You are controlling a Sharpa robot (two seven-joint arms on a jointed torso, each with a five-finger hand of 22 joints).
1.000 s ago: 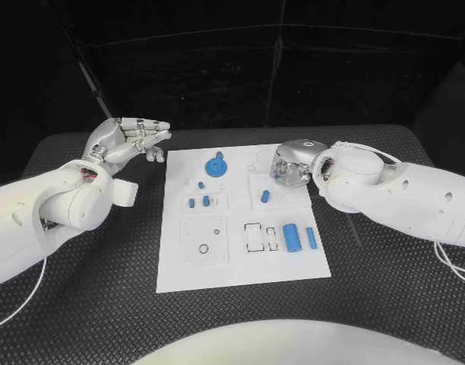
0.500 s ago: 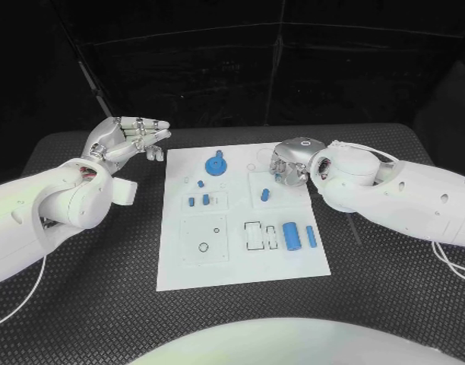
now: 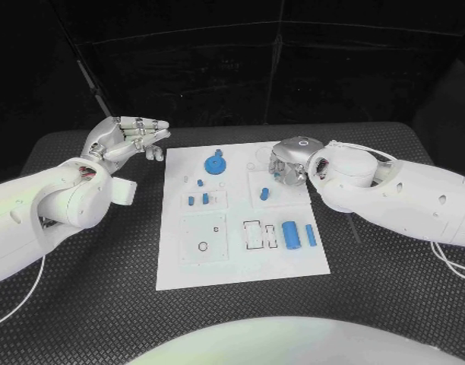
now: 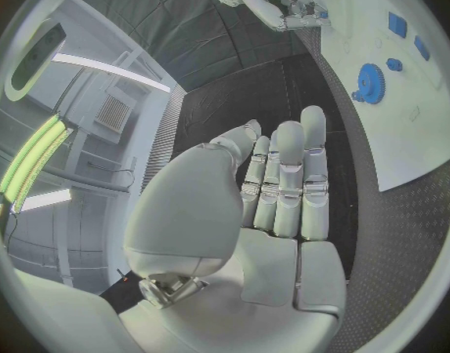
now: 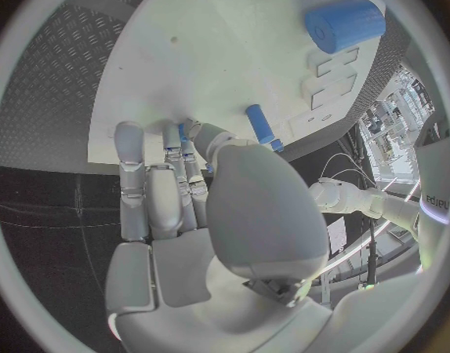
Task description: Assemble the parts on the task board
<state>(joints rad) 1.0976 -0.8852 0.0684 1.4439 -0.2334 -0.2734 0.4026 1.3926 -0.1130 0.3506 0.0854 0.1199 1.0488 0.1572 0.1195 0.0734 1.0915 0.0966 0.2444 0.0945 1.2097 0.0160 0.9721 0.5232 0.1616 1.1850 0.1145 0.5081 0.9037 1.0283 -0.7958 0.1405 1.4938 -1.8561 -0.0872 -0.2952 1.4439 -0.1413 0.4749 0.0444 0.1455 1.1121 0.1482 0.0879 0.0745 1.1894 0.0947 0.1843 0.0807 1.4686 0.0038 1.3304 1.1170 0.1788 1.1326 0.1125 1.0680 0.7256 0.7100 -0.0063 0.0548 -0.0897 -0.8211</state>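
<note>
The white task board point(image 3: 244, 255) lies in the middle of the table. On it are a blue gear point(image 3: 216, 165), two small blue pegs point(image 3: 197, 201), a slanted peg point(image 3: 264, 195), a thick blue cylinder point(image 3: 292, 235) and a thin bar point(image 3: 311, 236). My right hand point(image 3: 287, 163) hovers over the board's far right corner. Its thumb is curled against its fingertips point(image 5: 146, 145), and a sliver of a small blue part point(image 5: 182, 131) shows pinched between them, close to the slanted peg point(image 5: 263, 125). My left hand point(image 3: 132, 140) is raised left of the board, fingers point(image 4: 284, 180) straight and empty.
The black ribbed table point(image 3: 101, 274) surrounds the board with room on both sides and in front. Empty slots point(image 3: 260, 235) and a square recess with a small ring point(image 3: 203, 247) mark the board's near half. A cable point(image 3: 457, 266) trails by my right arm.
My right hand has shifted very slightly to the left. The left arm and the parts on the board have not moved.
</note>
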